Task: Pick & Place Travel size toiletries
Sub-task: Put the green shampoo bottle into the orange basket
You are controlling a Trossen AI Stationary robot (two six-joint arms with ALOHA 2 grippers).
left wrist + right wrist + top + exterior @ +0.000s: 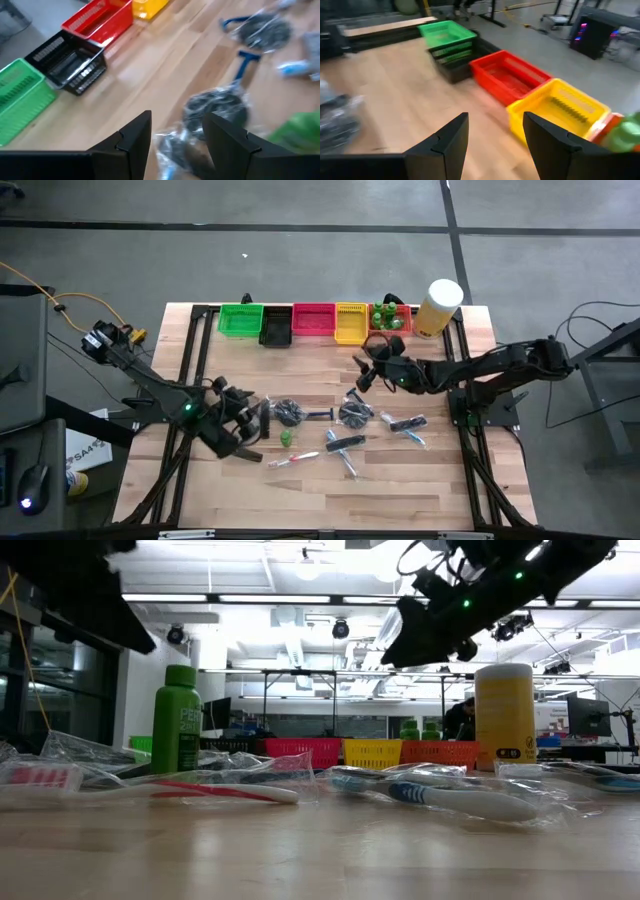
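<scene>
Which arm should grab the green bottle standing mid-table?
Left, once its gripper is free. The left gripper holds a wrapped item just beside the green bottle; the right gripper is empty but up near the yellow bin.

Tabletop: pale wood planks, smooth, faint sheen. Bins along its far edge: coloured slotted plastic. Toothbrushes: plastic, inside clear, crinkled glossy wrap. Green bottle: matt plastic. Left gripper fingers: matt black.

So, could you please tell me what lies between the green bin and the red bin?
The black bin sits between the green bin and the red bin, seen in the high view.
</scene>
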